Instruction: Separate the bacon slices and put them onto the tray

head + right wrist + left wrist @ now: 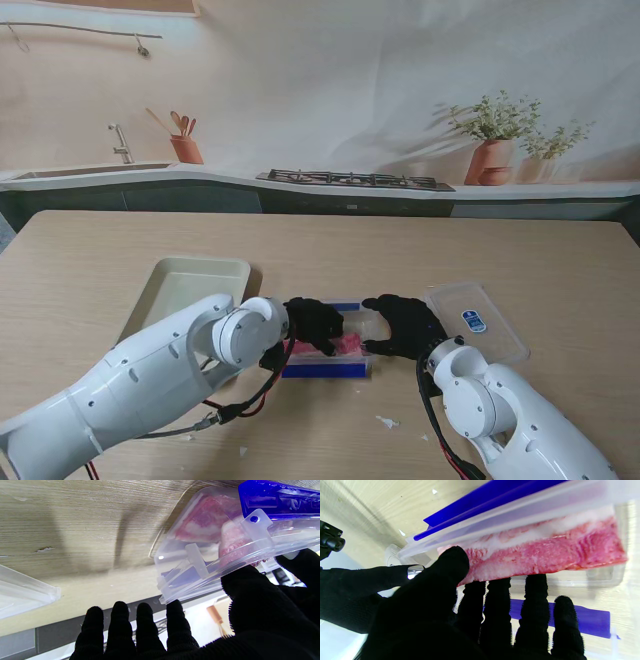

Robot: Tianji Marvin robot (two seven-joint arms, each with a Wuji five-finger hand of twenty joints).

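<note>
A clear container (330, 352) with blue side clips stands at the table's middle, holding pink bacon (348, 343). My left hand (312, 322), in a black glove, reaches into it. In the left wrist view the thumb (452, 562) presses on one end of the bacon (545, 552) and the fingertips (535, 585) meet its long edge. My right hand (405, 325) is at the container's right end. There the thumb (250, 587) lies over the container's rim (200, 562) and the index fingertip touches its outer corner; the other fingers stick out free. The cream tray (190, 285) lies to the left.
The container's clear lid (475, 320) with a blue sticker lies right of my right hand. Small white scraps (387, 422) dot the table nearer to me. A counter with a sink, hob and plant pots runs behind the table's far edge.
</note>
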